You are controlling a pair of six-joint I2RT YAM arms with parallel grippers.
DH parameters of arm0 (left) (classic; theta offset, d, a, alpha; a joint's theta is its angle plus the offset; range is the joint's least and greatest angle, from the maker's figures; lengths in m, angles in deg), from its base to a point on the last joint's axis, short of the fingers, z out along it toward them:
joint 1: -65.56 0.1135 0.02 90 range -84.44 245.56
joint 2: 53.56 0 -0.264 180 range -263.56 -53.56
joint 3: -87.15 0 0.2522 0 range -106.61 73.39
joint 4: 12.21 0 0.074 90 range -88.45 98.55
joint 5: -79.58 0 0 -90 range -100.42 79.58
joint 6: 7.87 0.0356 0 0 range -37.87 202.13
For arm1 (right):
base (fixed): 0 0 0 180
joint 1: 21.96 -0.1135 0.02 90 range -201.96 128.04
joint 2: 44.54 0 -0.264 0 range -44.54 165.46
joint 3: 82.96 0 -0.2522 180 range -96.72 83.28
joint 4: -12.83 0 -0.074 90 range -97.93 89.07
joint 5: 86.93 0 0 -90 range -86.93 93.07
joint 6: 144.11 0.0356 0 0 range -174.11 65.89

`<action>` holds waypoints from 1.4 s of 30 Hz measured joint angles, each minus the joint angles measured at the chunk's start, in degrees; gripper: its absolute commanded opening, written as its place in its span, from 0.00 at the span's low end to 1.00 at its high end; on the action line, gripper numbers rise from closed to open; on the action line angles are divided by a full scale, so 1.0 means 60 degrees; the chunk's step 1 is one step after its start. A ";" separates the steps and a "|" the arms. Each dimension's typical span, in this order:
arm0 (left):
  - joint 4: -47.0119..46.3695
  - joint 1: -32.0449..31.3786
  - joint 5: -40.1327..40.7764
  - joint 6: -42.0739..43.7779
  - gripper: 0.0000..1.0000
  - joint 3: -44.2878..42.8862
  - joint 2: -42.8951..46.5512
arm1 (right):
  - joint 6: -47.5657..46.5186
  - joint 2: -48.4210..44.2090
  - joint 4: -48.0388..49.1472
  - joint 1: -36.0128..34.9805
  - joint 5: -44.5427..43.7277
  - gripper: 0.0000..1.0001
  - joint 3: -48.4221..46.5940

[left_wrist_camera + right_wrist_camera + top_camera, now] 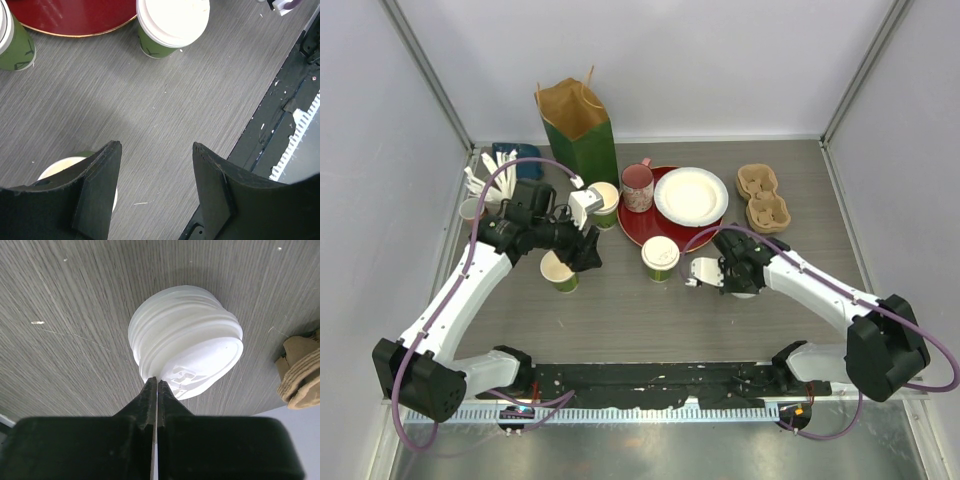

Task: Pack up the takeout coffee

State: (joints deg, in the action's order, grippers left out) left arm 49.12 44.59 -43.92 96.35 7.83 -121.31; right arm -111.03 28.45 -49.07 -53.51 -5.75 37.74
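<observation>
An open green cup point(558, 270) stands lidless, cream inside; in the left wrist view this cup point(55, 167) sits partly behind the left finger. My left gripper point(586, 258) point(156, 145) hangs open just right of it, bare table between its fingers. A lidded green cup point(660, 258) point(172, 22) stands mid-table. Another lidded cup point(605, 203) point(12, 42) stands by the green paper bag point(577, 125). My right gripper point(712, 274) point(157, 382) is shut on the rim of a stack of white lids point(702, 271) point(185, 345), resting on the table.
A red tray point(655, 228) point(75, 20) carries a pink mug point(638, 187) and a white plate point(690, 195). A cardboard cup carrier point(765, 197) point(300, 375) lies at the back right. White utensils point(490, 172) lie at the back left.
</observation>
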 measured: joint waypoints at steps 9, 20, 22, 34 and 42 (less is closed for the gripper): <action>0.0018 0.0000 0.0004 0.0000 0.63 -0.0044 -0.0004 | 0.0157 -0.0149 -0.0240 0.0000 -0.0018 0.01 -0.0259; 0.0055 0.0630 0.0637 -0.0047 0.63 -0.0135 -0.0040 | 0.0776 -0.0331 -0.0845 -0.0051 -0.0244 0.01 -0.1592; 0.0062 0.1268 0.0743 -0.0025 0.63 -0.0149 -0.0095 | 0.0933 -0.0466 -0.1038 -0.0124 -0.0364 0.01 -0.2146; 0.0739 0.3497 0.1392 0.0656 0.61 -0.0277 -0.0557 | 0.1341 -0.0849 -0.1362 -0.1388 -0.1246 0.01 -0.3169; 0.0692 0.3792 0.2084 0.0634 0.55 0.0423 -0.1490 | 0.1300 -0.1107 -0.1155 -0.1464 -0.1373 0.01 -0.2710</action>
State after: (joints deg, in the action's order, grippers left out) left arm 53.27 67.34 -31.42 100.15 10.36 -130.25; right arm -103.23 21.80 -56.00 -62.30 -13.99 21.48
